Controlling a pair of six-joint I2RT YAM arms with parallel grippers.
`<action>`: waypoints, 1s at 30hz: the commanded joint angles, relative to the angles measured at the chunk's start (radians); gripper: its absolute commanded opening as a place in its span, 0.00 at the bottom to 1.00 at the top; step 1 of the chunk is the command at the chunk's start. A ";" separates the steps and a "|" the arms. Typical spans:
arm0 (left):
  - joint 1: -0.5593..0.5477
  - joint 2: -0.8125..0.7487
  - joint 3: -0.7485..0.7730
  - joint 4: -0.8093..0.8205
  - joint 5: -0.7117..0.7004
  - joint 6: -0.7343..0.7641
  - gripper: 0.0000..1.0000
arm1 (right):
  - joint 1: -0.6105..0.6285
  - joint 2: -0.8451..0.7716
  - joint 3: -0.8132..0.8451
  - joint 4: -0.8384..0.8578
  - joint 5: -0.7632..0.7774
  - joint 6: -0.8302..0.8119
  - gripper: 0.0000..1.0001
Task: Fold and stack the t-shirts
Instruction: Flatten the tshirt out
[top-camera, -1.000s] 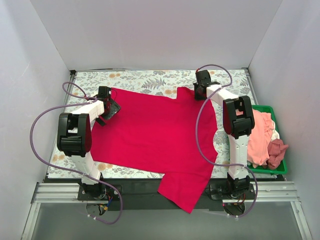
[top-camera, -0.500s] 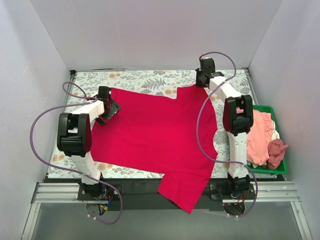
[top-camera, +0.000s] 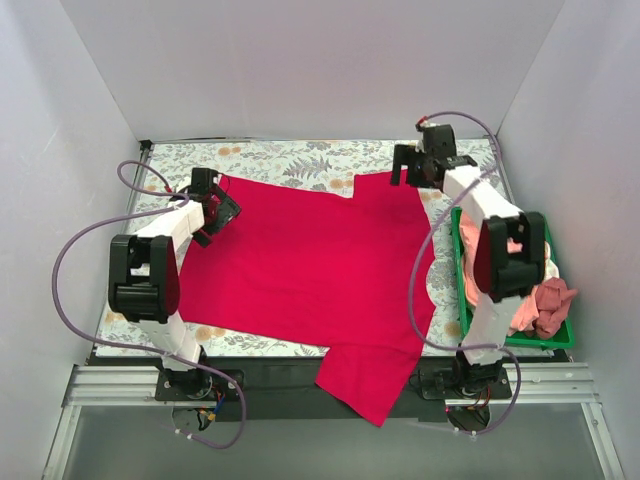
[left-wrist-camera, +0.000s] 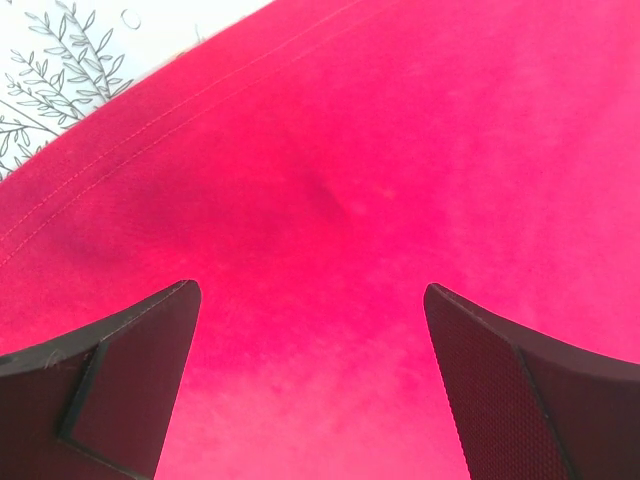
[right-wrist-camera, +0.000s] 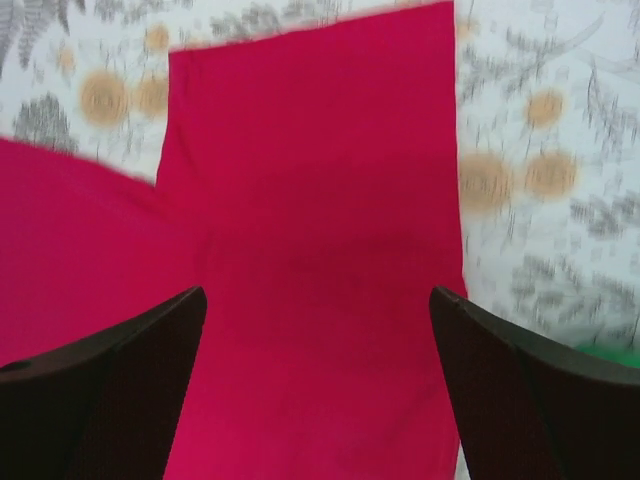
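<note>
Crimson t-shirt (top-camera: 320, 270) spread on floral table (top-camera: 300, 160); left fingers (left-wrist-camera: 120, 380) apart, right fingers (right-wrist-camera: 110, 390) apart.

A t-shirt (top-camera: 310, 260) lay spread across the table (top-camera: 300, 160), one corner overhanging its front edge; more shirts (top-camera: 525, 285) sat in the bin (top-camera: 535, 343) at right.

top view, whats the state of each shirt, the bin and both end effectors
red t-shirt: spread out unfolded, one end over the near edge
salmon pink t-shirt: crumpled in bin
maroon-pink t-shirt: crumpled in bin
white t-shirt: crumpled in bin
green bin: holding at least three shirts
left end effector: open, over red cloth
right end effector: open, over red sleeve
</note>
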 joint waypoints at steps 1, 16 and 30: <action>0.003 -0.093 0.012 0.013 0.023 0.018 0.95 | 0.025 -0.178 -0.218 0.007 -0.053 0.073 0.98; 0.003 0.097 0.127 0.036 0.094 0.064 0.95 | 0.080 -0.057 -0.336 -0.016 0.092 0.057 0.98; 0.003 0.360 0.360 0.010 0.112 0.054 0.95 | -0.003 0.389 0.227 -0.139 0.095 -0.038 0.98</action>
